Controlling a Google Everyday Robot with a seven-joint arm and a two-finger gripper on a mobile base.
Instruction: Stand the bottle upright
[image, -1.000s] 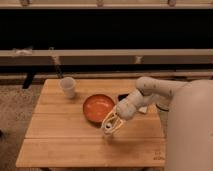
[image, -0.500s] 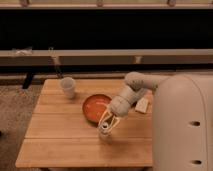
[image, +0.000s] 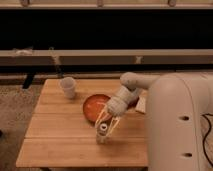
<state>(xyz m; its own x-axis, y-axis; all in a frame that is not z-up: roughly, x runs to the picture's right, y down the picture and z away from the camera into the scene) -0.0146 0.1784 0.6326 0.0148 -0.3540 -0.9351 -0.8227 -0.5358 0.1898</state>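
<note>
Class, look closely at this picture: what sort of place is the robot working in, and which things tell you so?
Probably an indoor test room: a wooden table holds a white cup, an orange bowl and a bottle, with the tool around the bottle.

The pale-fingered gripper is hovering around the whitish, pale-capped bottle on the light wooden table, beside an orange bowl and white cup.

one bottle, one cup, one bowl, one table, one end effector

A wooden slatted table carries a white cup, an orange bowl and the upright bottle, with the gripper around it
</note>
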